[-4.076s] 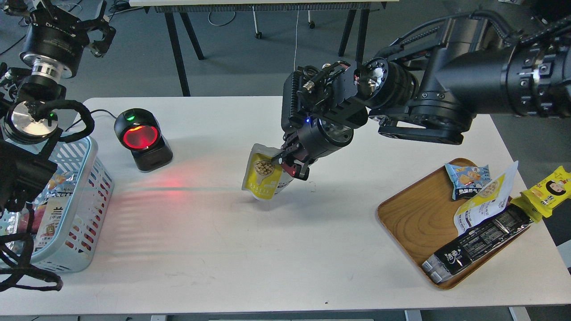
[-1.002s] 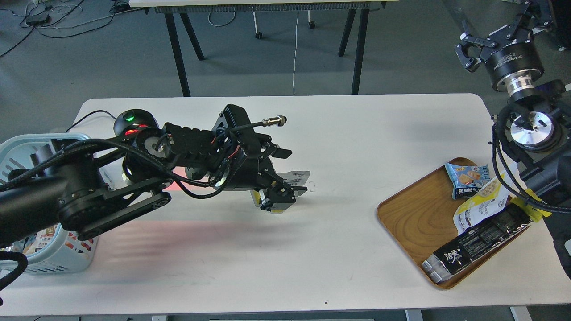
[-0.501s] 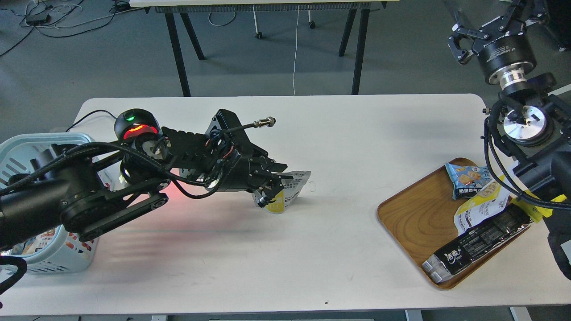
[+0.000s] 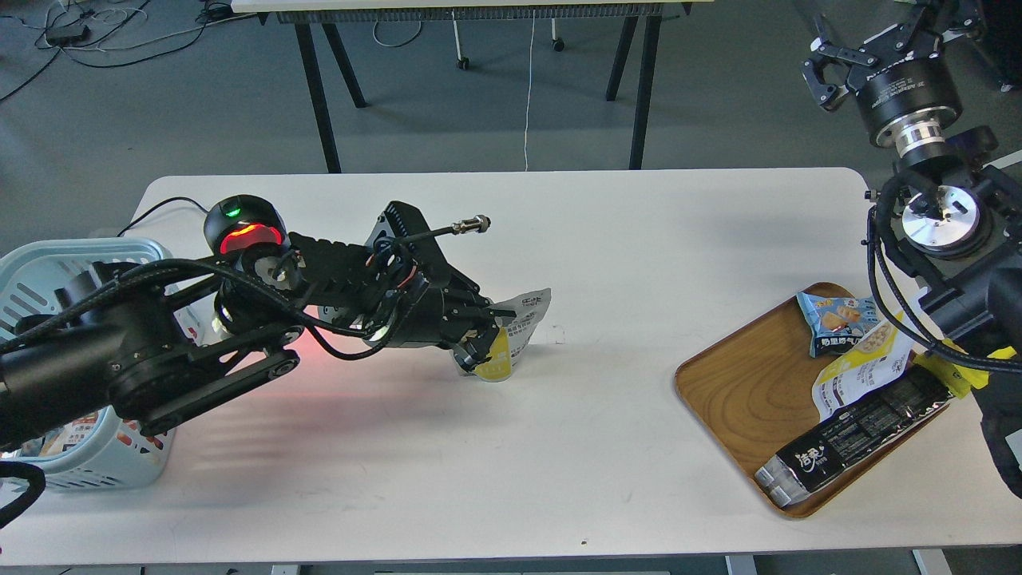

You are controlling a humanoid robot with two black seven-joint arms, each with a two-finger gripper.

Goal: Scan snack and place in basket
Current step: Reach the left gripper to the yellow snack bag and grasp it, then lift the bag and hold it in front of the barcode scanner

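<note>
So the left hand is pinching the snack near the middle of the desk, fingers pressed onto the pouch's near side. The pouch stands roughly upright with its bottom about at the desk surface, top leaning away to the right. I can't tell if it's touching down or just clear. The scanner and the basket both lie back to the left, along the arm, so I'd guess the carry goes that way. The right hand is parked high and well apart, fingers spread, holding nothing. Annoyingly the arm hides most of the basket and the pouch's front.
</note>
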